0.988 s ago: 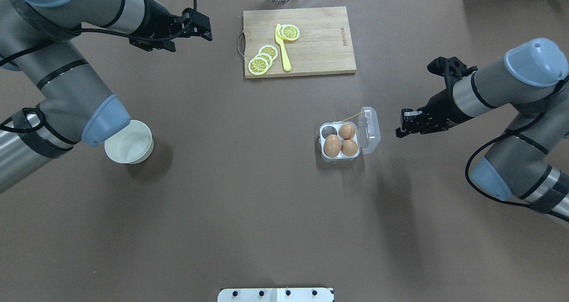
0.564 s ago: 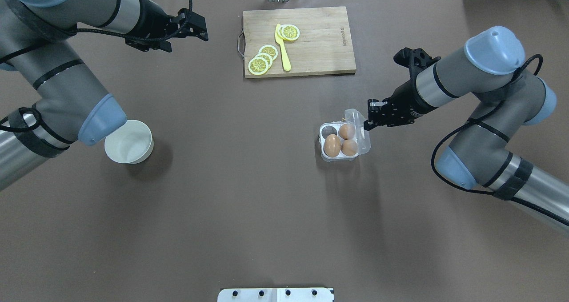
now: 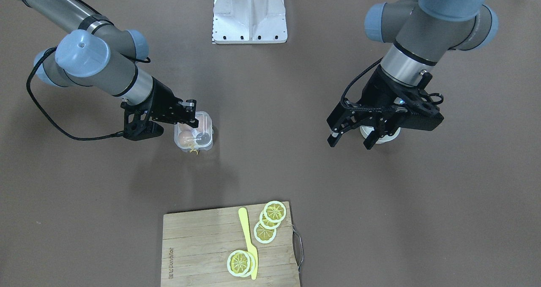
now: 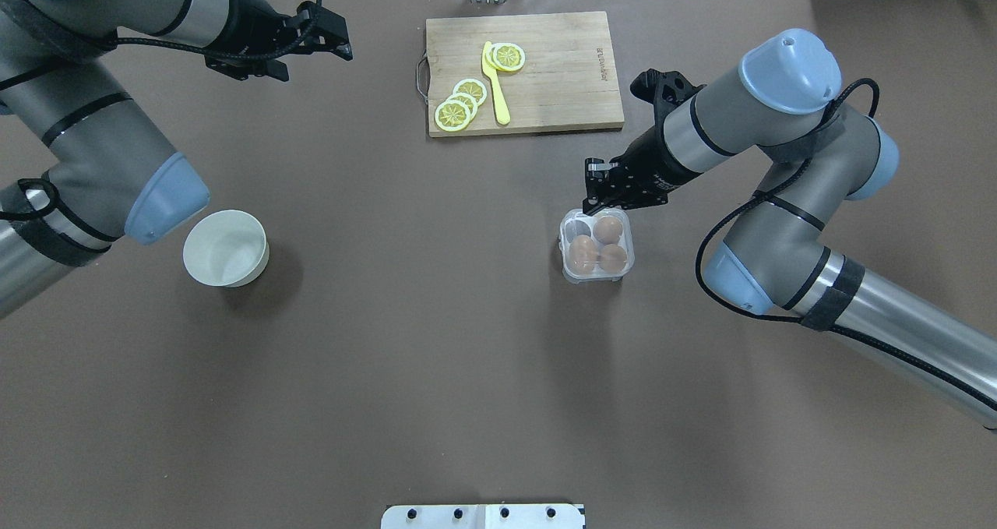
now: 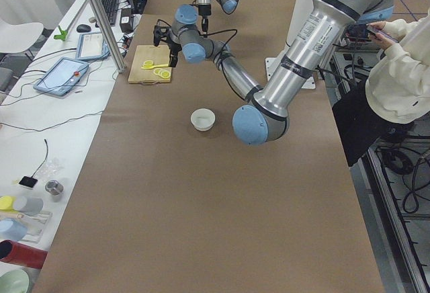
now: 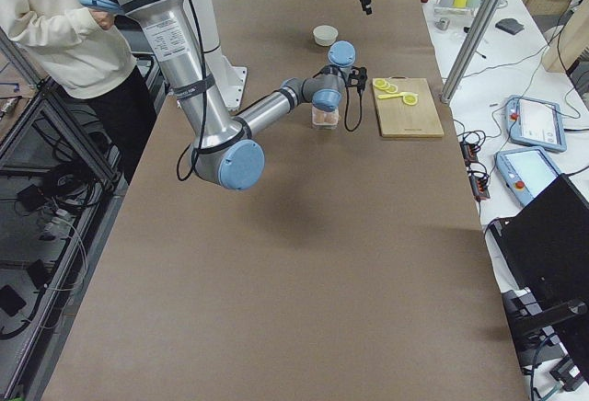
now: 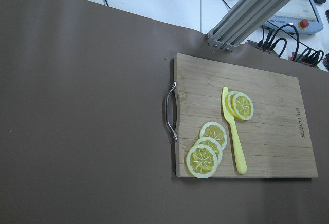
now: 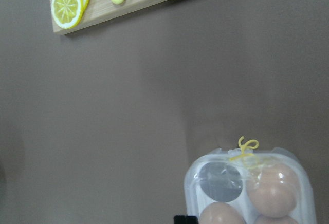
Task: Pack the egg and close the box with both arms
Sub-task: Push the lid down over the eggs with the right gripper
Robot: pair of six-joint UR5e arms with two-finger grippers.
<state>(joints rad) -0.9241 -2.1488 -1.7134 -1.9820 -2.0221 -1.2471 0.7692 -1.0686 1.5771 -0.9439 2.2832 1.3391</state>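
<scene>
Right tool [image 4: 596,195] sits over the egg box [image 4: 597,278] at its far edge; it is closed. The lid [image 4: 597,242] is seemingly down: press straight and gently. Left tool [image 3: 351,137] gapes empty, well apart.

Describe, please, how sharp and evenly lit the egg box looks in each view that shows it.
Right wrist view: the box is cropped by the bottom edge and soft, the eggs hazy inside. Overhead view: crisp and evenly lit, a faint shadow on the table below it in the picture. Front-facing view: the right gripper partly covers it.
</scene>
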